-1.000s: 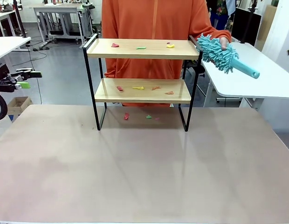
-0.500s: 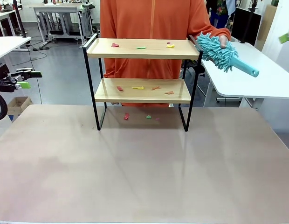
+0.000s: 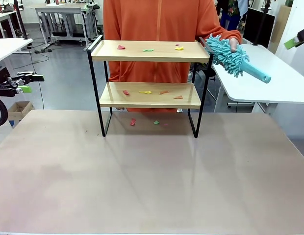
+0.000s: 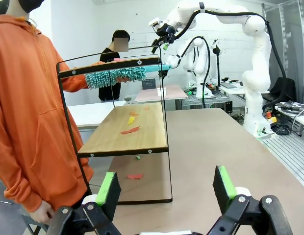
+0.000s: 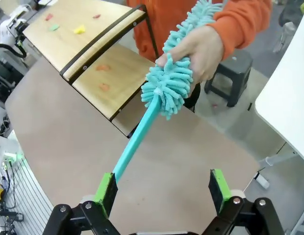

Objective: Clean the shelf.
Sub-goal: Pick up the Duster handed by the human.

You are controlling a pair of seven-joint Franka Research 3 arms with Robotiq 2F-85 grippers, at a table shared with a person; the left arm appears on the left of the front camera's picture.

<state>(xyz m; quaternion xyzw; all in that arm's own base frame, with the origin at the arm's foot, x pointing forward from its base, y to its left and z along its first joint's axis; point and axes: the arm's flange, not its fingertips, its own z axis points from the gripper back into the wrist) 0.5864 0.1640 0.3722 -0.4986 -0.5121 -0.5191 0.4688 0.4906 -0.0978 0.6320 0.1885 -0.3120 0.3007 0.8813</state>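
Beyond left end effector [image 4: 165, 186] (open) stands the shelf [image 4: 127, 132].

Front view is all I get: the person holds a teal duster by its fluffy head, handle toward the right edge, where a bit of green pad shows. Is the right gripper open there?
Observer: Yes. Its wrist camera shows the right gripper open and empty; the duster handle ends right by one pad, not mid-gap.
Operator: And the person's free side?
Observer: The other hand hangs down beside the body, beyond the shelf.
Operator: And my other arm?
Observer: The left gripper is open and empty, facing the shelf's open end.
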